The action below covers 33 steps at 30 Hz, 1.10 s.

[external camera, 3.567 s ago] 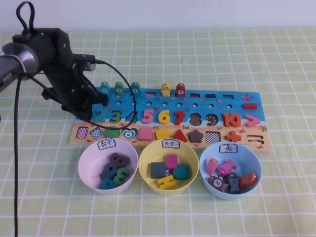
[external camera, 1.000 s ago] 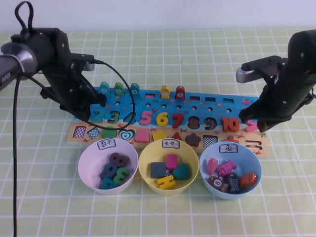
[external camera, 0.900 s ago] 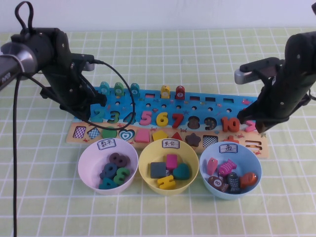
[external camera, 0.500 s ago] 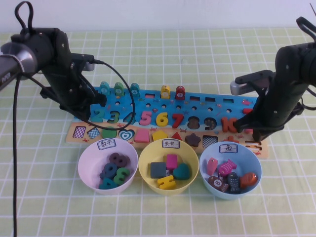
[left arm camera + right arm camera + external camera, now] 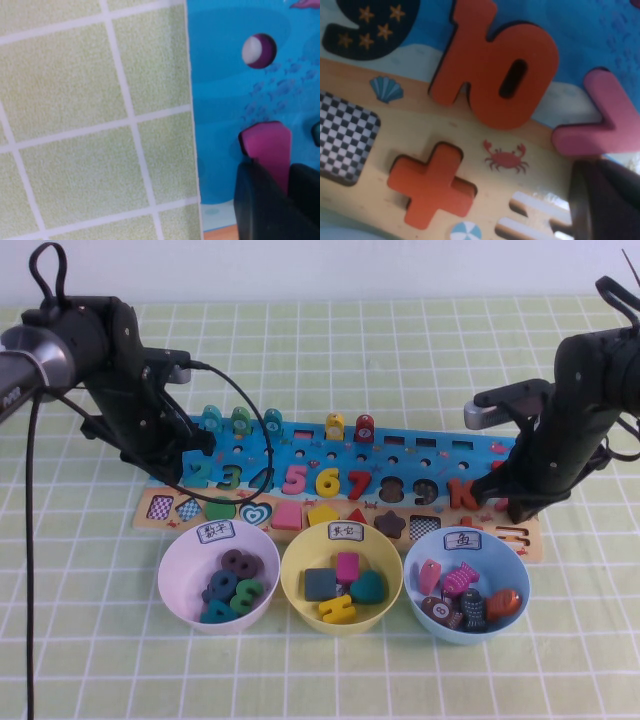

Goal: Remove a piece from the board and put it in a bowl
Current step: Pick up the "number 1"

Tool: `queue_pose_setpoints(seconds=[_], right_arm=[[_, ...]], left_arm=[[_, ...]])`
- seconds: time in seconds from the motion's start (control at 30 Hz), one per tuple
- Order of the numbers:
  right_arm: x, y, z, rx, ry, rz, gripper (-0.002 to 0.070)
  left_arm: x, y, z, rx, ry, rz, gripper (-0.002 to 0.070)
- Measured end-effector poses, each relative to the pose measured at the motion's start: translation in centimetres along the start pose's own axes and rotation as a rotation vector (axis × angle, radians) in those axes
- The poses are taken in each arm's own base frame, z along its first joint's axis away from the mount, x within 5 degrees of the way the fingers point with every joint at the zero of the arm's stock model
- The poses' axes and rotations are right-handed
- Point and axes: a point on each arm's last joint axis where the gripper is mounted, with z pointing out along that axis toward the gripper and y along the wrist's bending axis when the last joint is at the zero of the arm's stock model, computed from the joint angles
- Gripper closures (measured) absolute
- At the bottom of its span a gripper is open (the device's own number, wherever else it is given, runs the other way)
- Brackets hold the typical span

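Note:
The board (image 5: 400, 455) lies across the middle of the table. My left gripper (image 5: 187, 454) is down on its left end. In the left wrist view the gripper (image 5: 277, 167) has its dark fingers (image 5: 260, 205) closed on either side of the magenta piece (image 5: 266, 147), which sits on the blue board (image 5: 225, 90). In the high view the gripper hides the piece. The pale pink bowl (image 5: 178, 565) stands in front of the board at the left and holds several numerals. My right gripper (image 5: 505, 502) is shut, its tip (image 5: 600, 200) down on the tan strip (image 5: 420, 125) at the board's right end.
A yellow bowl (image 5: 296, 570) with shapes and a light blue bowl (image 5: 516, 570) with fish stand beside the pink bowl. Near the right gripper are the orange 10 (image 5: 495, 75), a pink ">" (image 5: 605, 120) and an orange plus (image 5: 432, 182). A black cable (image 5: 255, 410) loops over the board's left part.
The right arm has come into view and moved left and down onto the board's right end. The board's left end has shifted slightly. The left gripper has stayed in place.

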Motion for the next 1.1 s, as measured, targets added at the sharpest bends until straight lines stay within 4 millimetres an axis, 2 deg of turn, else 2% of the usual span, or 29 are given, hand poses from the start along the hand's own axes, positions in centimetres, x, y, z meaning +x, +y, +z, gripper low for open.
queue_pose_setpoints(seconds=[0.47, 0.73, 1.1], right_arm=[[-0.1, 0.0, 0.1, 0.0, 0.006, 0.0, 0.0695], [-0.1, 0.0, 0.1, 0.0, 0.007, 0.0, 0.0695], [-0.1, 0.0, 0.1, 0.0, 0.007, 0.0, 0.0695]], left_arm=[[-0.2, 0.0, -0.2, 0.0, -0.01, 0.003, 0.0606], [-1.5, 0.2, -2.3, -0.015, -0.065, 0.033, 0.0609], [-1.4, 0.2, -2.7, -0.014, -0.046, 0.047, 0.061]])
